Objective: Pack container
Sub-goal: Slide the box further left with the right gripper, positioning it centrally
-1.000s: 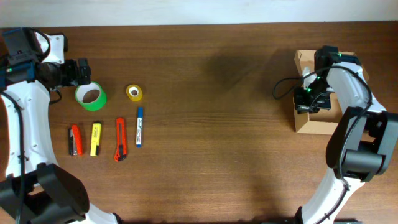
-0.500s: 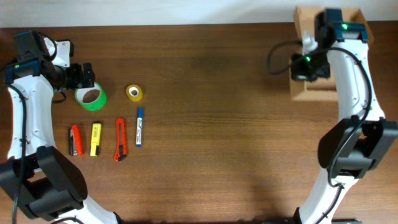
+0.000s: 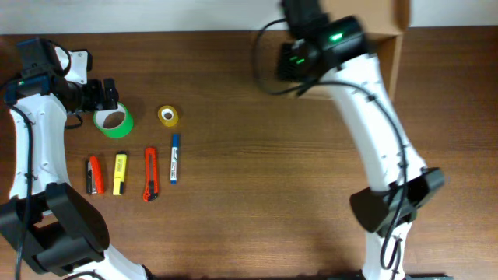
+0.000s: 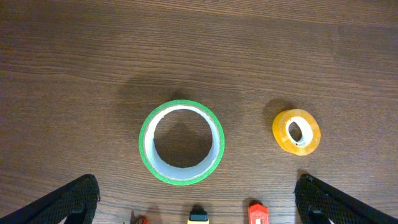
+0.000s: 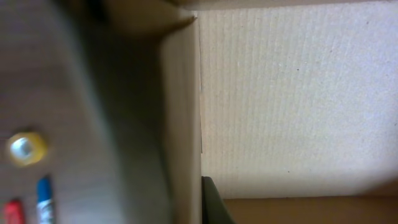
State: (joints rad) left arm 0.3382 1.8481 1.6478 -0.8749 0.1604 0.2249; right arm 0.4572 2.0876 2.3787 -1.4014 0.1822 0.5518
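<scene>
At top edge — container (image 3: 387,19), half behind right arm (image 3: 366,101)

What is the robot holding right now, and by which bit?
The right gripper is shut on the tan cardboard box, pinching the edge of one thin wall or flap. The open left gripper holds nothing.

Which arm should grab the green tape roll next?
Left, I think. The left hand hovers open beside the green tape roll, which lines up between its fingers in the wrist view. The right hand is far across the wooden table, shut on the tan cardboard box.
</scene>
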